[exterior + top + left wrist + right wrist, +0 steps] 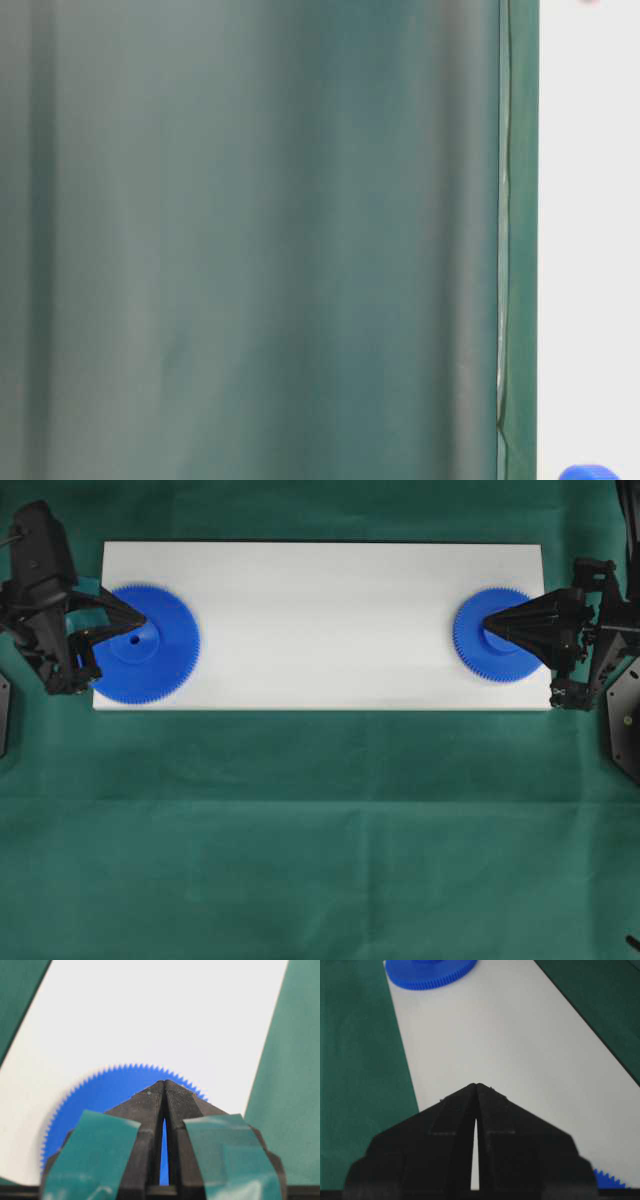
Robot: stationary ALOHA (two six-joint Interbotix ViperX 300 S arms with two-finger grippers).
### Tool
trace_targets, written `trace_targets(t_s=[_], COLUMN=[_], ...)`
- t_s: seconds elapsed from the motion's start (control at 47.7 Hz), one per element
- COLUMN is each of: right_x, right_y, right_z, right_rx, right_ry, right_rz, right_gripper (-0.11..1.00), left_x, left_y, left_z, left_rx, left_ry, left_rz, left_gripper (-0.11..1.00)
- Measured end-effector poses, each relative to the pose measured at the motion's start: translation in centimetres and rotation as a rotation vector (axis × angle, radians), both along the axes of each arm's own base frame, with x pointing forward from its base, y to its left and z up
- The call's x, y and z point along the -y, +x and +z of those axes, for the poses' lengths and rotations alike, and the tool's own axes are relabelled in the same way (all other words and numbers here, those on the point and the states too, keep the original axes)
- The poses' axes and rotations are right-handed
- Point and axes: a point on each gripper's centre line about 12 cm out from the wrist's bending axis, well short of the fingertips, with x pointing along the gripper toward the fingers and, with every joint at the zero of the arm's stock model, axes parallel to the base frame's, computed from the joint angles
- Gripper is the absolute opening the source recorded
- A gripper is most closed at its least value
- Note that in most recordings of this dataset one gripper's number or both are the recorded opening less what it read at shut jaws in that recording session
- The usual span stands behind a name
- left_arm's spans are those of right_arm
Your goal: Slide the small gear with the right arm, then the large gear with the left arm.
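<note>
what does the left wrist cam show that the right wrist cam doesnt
The left wrist view looks down on the teal-taped left gripper, tips together, over the large gear, whose toothed edge arcs just past the tips.

The right wrist view has the all-black right gripper, tips also closed, with a sliver of the small gear at its lower right corner and the large gear far off at the other end of the board.

Both show the white board lying on the green cloth, and both show the large gear.
</note>
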Motion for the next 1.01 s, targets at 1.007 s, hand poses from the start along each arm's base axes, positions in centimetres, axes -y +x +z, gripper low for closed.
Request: trace_targets(t_s=[1.007], right_x=[-0.1], right_y=[-0.2], right_z=[-0.5], right_rx=[-0.012], right_ry=[0.004], right_rz=[0.0], right_gripper=[0.5], left_x=[2.9], left_y=[0.6], left_z=[1.0], left_rx=[0.122], left_ry=[0.04], left_rz=[-0.134], left_gripper=[0.0])
